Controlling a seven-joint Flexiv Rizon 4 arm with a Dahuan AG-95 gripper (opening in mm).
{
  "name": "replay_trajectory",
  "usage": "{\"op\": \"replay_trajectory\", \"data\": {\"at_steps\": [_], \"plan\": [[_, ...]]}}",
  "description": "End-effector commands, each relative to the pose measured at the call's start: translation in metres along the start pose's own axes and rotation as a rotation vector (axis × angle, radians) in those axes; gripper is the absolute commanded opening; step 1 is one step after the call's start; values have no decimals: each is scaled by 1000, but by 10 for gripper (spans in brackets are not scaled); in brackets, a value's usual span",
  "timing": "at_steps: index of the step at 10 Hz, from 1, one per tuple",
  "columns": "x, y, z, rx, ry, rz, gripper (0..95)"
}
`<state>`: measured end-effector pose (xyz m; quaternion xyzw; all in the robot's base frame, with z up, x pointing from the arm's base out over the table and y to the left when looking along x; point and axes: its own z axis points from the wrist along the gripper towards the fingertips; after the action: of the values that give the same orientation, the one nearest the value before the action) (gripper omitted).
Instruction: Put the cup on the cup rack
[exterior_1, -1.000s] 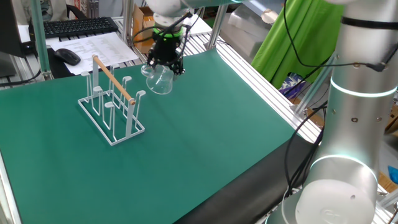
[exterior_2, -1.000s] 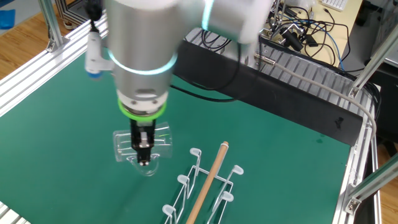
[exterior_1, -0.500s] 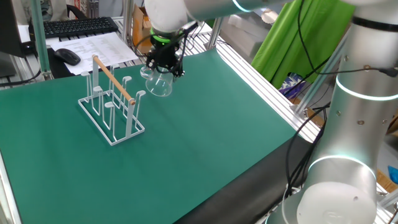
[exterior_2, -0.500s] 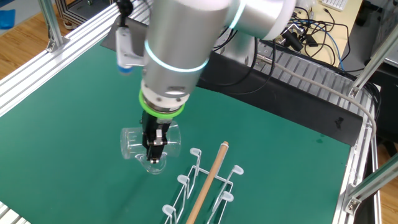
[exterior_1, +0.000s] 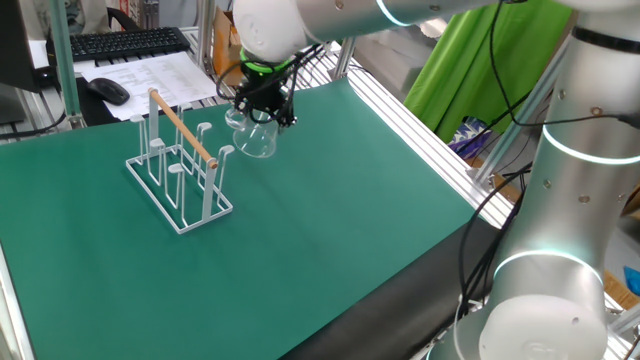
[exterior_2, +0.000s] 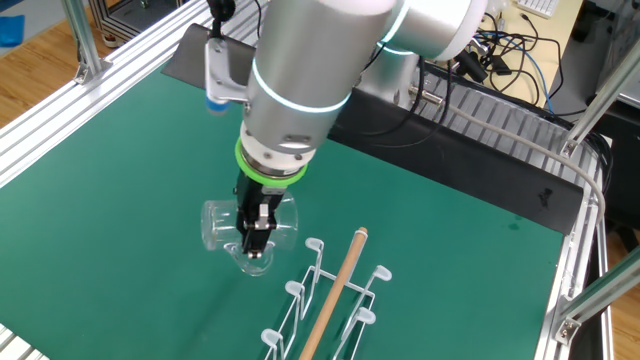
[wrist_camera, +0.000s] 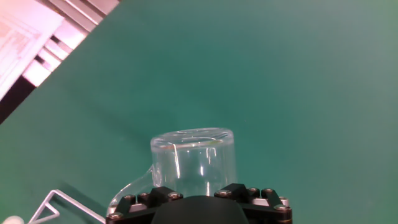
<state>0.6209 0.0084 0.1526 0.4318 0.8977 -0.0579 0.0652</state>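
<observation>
Drifting slightly toward the white wire cup rack with wooden top rod (exterior_1: 178, 170) since a second ago, the black two-finger gripper (exterior_2: 258, 232) clamps the small clear glass mug (exterior_1: 254, 135) aloft, at the rack's two o'clock; hanging remains undone.

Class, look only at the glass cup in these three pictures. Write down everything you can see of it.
The cup is a small mug of clear, colourless glass with a looped side handle. It appears empty. It lies on its side in the air above the green mat, held in the tool, which points down at it. It hangs close beside the white wire cup rack, apart from its pegs. The hand view shows its rounded wall and handle.
</observation>
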Motion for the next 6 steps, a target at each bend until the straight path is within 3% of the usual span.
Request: {"op": "replay_trajectory", "data": {"at_steps": [1,4,6], "plan": [[8,-2,2,-12,-19,10,0],[16,-4,4,-15,-51,7,0],[19,-5,4,-32,-69,27,0]]}}
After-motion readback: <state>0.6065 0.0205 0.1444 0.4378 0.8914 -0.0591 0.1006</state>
